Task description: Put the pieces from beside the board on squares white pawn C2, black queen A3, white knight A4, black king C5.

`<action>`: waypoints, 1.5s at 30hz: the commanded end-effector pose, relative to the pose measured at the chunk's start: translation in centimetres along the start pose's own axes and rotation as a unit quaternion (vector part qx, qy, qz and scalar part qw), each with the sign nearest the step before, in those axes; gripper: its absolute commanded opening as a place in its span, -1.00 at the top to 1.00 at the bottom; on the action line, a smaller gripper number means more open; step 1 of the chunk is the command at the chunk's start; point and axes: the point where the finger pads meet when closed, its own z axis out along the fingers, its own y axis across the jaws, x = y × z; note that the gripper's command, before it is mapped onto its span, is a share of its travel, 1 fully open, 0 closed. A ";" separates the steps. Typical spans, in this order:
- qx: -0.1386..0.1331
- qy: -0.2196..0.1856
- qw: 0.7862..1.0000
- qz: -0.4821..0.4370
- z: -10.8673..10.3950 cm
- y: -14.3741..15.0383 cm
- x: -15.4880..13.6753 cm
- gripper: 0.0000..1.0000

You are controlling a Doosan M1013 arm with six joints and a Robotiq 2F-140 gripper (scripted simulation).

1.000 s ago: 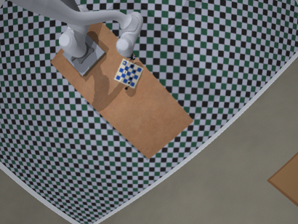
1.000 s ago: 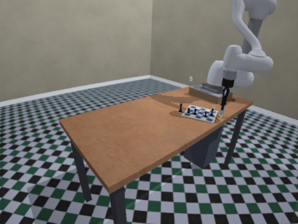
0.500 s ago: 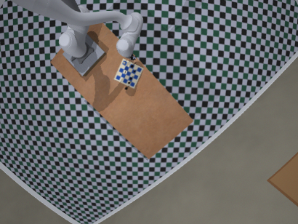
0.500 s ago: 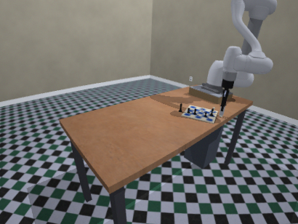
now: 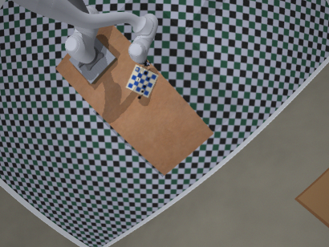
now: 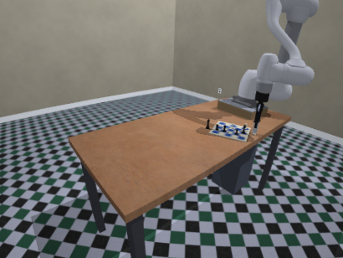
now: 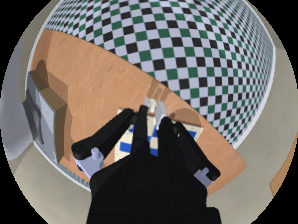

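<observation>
Claw: My claw (image 5: 147, 63) (image 6: 256, 126) (image 7: 152, 105) points down just past the board's edge, right of the middle in the outside view. Its fingers are close to each other, with a white piece between the tips. I cannot tell if they pinch it or only stand around it.
White piece: The little white piece (image 6: 254, 131) (image 7: 152, 104) is beside the board, low down near the desk (image 5: 152, 132) (image 6: 146, 159) (image 7: 100, 75). I cannot tell if it is the pawn or the knight.
How to grip: I think this is the picking-up step. I should keep the piece in the middle, squeeze softly on both sides, and lift straight up so it does not tip.
How to carry: I should go high over the other pieces, come down slowly on the right square, and let go only when its foot is flat. A wide opening could bump the neighbors.
Board: The board (image 5: 130, 87) (image 6: 247, 139) (image 7: 117, 152) has some black pieces standing on it. They must stay put.
Black piece: A tall black piece (image 5: 140, 97) (image 6: 207, 124) stands off the board, just beside it, so that job is left.
Gray box: Under the desk is a dark gray box (image 6: 234, 178). I can't see inside.

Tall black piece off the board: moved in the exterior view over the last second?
No. The tall black piece stands on the tabletop just off the same board edge in each exterior picture.
</observation>
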 end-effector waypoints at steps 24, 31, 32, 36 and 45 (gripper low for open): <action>0.000 0.000 1.000 0.000 0.0 0.0 0.0 1.00; 0.000 0.000 1.000 0.000 0.0 0.0 0.0 1.00; 0.000 0.000 1.000 0.000 0.0 0.0 0.0 1.00; 0.000 0.000 1.000 0.000 0.0 0.0 0.0 1.00; 0.000 0.000 1.000 0.000 0.0 0.0 0.0 1.00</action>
